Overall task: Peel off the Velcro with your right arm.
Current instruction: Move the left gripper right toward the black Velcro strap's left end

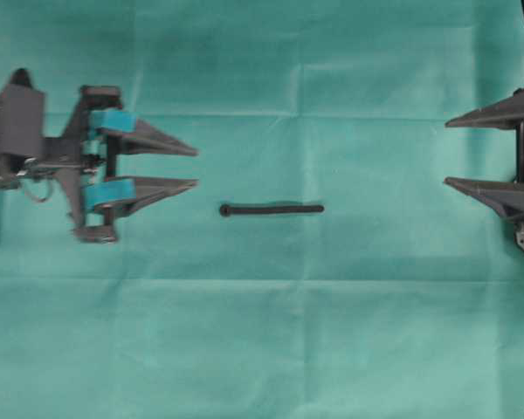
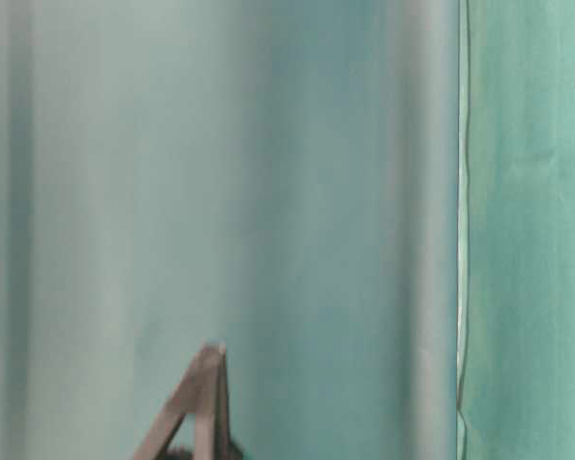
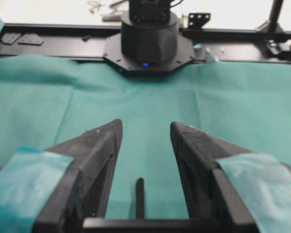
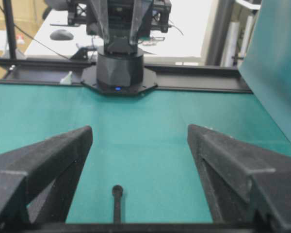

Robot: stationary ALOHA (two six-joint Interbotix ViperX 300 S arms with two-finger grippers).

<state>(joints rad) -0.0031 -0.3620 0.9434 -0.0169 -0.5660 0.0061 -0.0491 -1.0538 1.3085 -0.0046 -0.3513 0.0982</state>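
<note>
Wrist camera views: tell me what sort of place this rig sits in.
Probably a robotics lab or workshop bench. A green cloth covers the table, two arm bases are bolted to a black frame, and behind it stands a desk with a computer mouse and cables.

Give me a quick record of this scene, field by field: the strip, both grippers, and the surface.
Velcro: thin black strip lying flat, lengthwise between the two grippers, rounded end toward the left gripper
left gripper: teal-taped fingers, open, holding nothing, short of the strip
right gripper: plain black fingers, open, holding nothing, farther from the strip than the left
surface: green cloth
contact: neither gripper touches the strip
</note>
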